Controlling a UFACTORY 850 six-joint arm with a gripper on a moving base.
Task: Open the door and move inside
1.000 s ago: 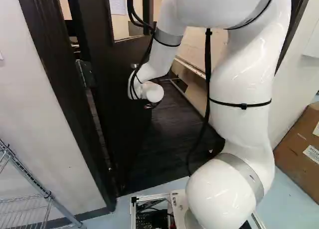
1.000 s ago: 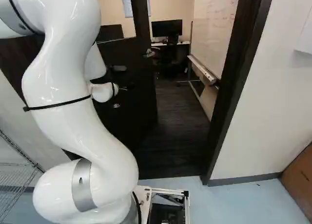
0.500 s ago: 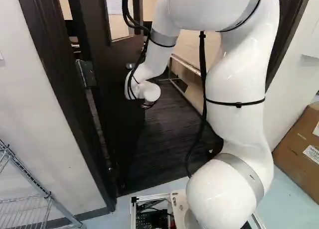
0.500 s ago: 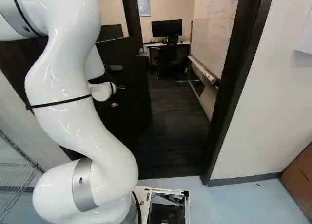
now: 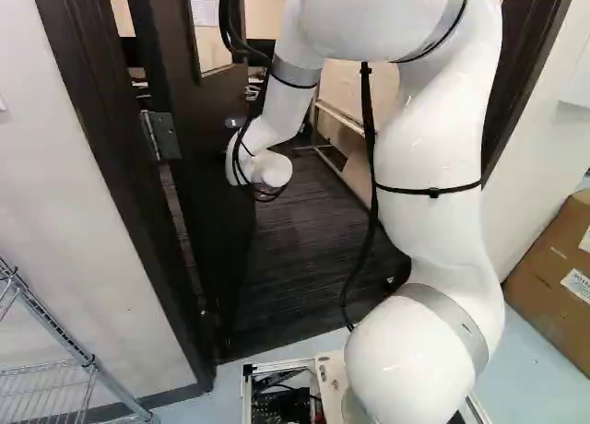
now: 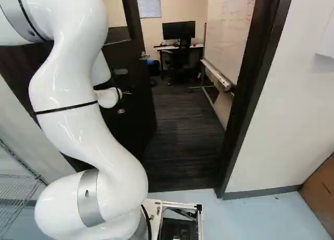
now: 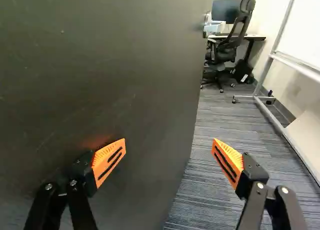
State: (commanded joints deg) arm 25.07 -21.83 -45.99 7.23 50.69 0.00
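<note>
At the foot of the base views, our white arm is rising from its lowest joint beside the moving base's metal frame. To the left, a wire shelf is standing by the wall; to the right, a cardboard box is sitting on the pale blue floor. Ahead, the dark door is standing partly open into the room, hanging from a hinge at its left side. Our gripper is reaching in front of it, and the wrist view is showing the two orange-padded fingers spreading wide apart, one before the door's face, the other beyond its free edge, over striped carpet. We cannot tell whether either finger is touching the door. Farther in, a whiteboard is standing along the right; deepest, a black office chair is standing by a desk that is holding a monitor.
</note>
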